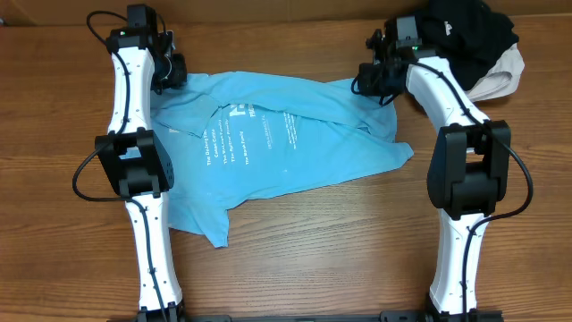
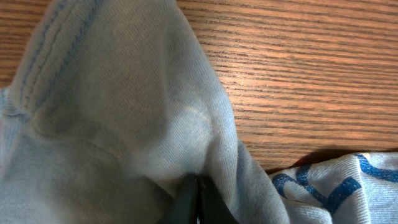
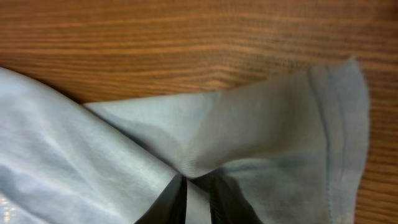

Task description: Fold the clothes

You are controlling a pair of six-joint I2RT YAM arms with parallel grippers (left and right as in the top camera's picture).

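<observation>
The clothes, a light sky-blue T-shirt (image 1: 268,143) with small white print, lie spread and rumpled across the wooden table. My left gripper (image 1: 172,73) is at the shirt's far left corner. In the left wrist view its fingertips (image 2: 198,182) are pressed together with a fold of blue cloth (image 2: 124,106) pinched between them. My right gripper (image 1: 371,80) is at the shirt's far right corner. In the right wrist view its gripper (image 3: 198,183) holds a strip of the hemmed cloth (image 3: 280,130) between nearly closed fingers.
A black garment (image 1: 465,31) and a beige garment (image 1: 502,79) are heaped at the far right corner, just behind the right arm. Bare wood (image 1: 340,250) lies in front of the shirt. A pale fold with blue markings (image 2: 336,186) shows beside the left gripper.
</observation>
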